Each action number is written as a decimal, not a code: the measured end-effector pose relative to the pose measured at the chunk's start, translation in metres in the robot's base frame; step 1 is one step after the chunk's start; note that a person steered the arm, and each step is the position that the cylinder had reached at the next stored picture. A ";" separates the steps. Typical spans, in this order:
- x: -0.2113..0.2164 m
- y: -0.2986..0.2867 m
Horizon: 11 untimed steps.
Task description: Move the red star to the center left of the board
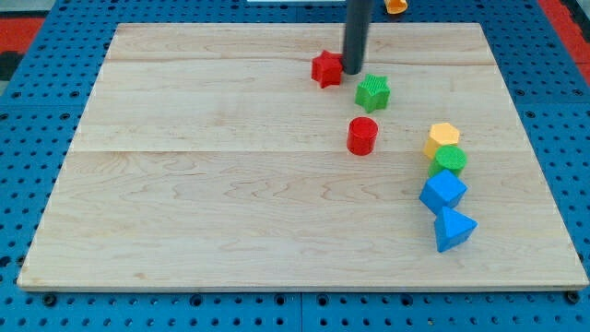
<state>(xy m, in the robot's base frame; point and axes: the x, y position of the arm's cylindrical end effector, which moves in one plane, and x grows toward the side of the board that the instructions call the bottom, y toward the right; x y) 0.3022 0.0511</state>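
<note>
Rod's tip (pixel 353 71) touches the right side of the small red plastic star (pixel 325 69), top-centre of the pale wooden table (pixel 184 203); no pincer fitted. Risk: off-centre push spins star away, w/ green star block (pixel 372 92) close by

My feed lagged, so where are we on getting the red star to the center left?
Done: my tip has reached the red star, sitting at its right side. In hand: the push toward the view's left looks about to begin. Left: the star is near the top middle of the board, so nearly the whole move remains.
</note>
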 end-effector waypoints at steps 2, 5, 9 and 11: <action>0.003 -0.067; -0.016 -0.071; 0.019 -0.184; 0.094 -0.221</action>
